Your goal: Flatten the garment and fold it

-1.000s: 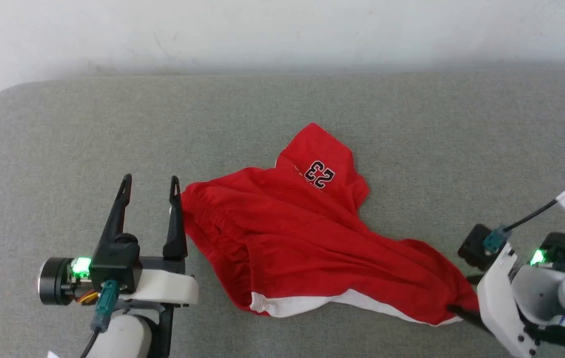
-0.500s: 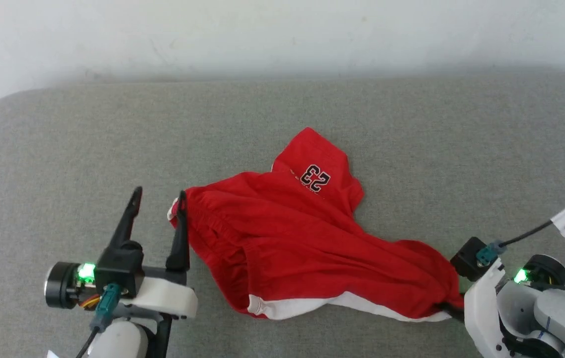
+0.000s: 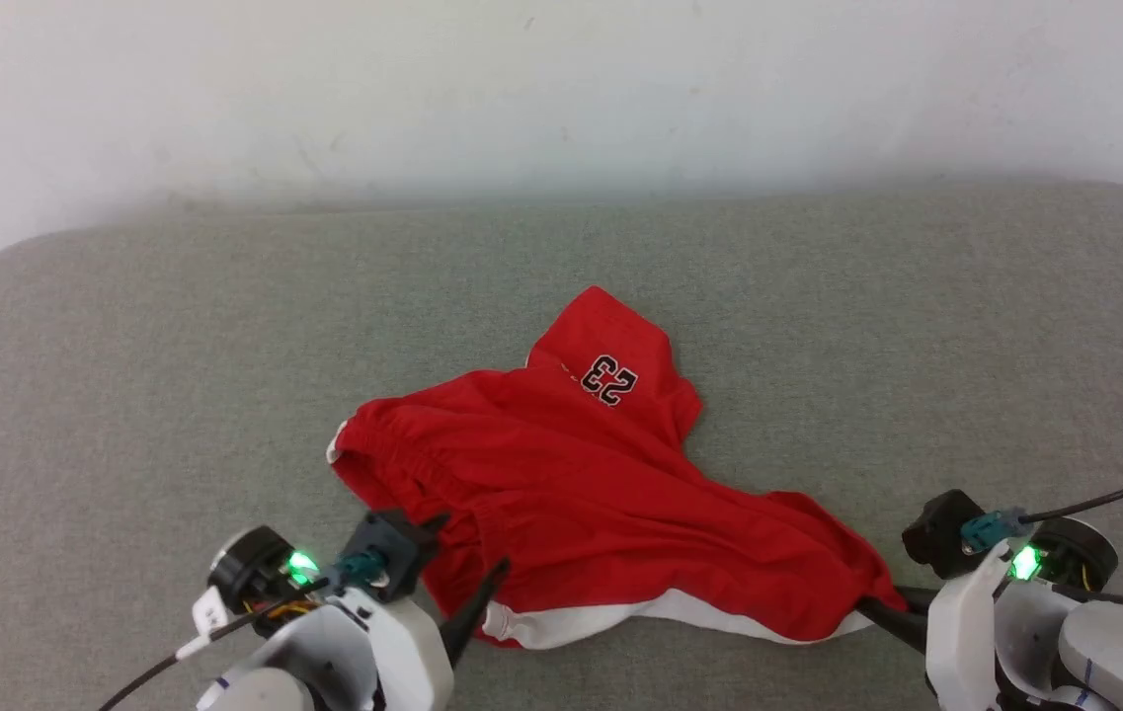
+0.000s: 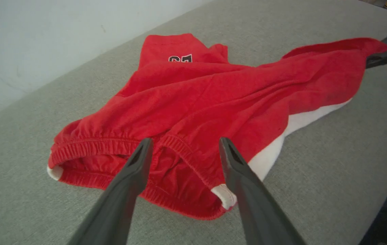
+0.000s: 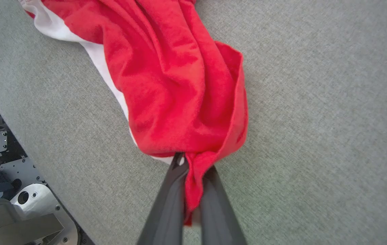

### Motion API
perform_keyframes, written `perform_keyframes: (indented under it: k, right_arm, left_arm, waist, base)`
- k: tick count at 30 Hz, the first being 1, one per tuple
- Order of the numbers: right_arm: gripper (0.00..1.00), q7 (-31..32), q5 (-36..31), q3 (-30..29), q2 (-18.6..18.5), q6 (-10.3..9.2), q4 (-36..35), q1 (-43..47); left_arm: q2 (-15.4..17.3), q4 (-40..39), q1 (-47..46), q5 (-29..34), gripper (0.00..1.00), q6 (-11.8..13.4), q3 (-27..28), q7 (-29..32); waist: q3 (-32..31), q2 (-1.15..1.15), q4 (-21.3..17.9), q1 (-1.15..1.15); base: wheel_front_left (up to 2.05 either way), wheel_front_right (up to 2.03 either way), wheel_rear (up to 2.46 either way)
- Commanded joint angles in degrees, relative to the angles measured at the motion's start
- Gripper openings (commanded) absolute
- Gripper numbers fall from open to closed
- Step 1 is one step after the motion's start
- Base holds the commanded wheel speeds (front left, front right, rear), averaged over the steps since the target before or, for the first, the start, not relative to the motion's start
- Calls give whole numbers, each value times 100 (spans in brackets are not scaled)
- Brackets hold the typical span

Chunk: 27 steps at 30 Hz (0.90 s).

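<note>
Right gripper (image 5: 192, 166) clamped on garment (image 3: 581, 494) corner, likely anchoring it for flattening | left gripper (image 4: 183, 143) spread wide, framing waistband (image 4: 91, 146), holding nothing.

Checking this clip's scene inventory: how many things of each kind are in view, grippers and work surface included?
red athletic shorts: 1
grippers: 2 (left gripper open at the waistband, right gripper shut on a corner of the shorts)
grey padded surface: 1
Total: 4

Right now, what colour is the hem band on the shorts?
White. The hem band edges the red shorts, clearest in the left wrist view.
</note>
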Motion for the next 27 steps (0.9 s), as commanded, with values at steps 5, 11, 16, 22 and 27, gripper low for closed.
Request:
perform_keyframes:
  k: [5,11,16,22,27]
  right_arm:
    - [0,-74,-125,-27,89,-5,-17,-11]
    - [0,-125,-222,-31,193,-5,-18,-130]
    - [0,-175,-284,-25,251,-5,-16,-219]
    - [0,-217,-291,-9,260,-5,45,-233]
    - [0,-311,-284,-19,240,-5,72,-159]
  left_arm:
    - [474,-311,-353,-663,100,-44,-826,999]
    - [827,-75,-737,-1028,100,-46,-1468,1409]
    - [921,319,-897,-1217,100,-46,-1775,1419]
    - [828,636,-1059,-1482,0,-47,-2152,1224]
    - [810,605,-1091,-1541,0,-42,-2075,825]
  waist:
    - [98,-1,-149,0]
    - [280,-1,-335,0]
    - [429,-1,-479,0]
    - [466,-1,-531,0]
    - [372,-1,-470,0]
  base:
    - [0,0,0]
    - [0,0,0]
    - [0,0,0]
    - [0,0,0]
    - [0,0,0]
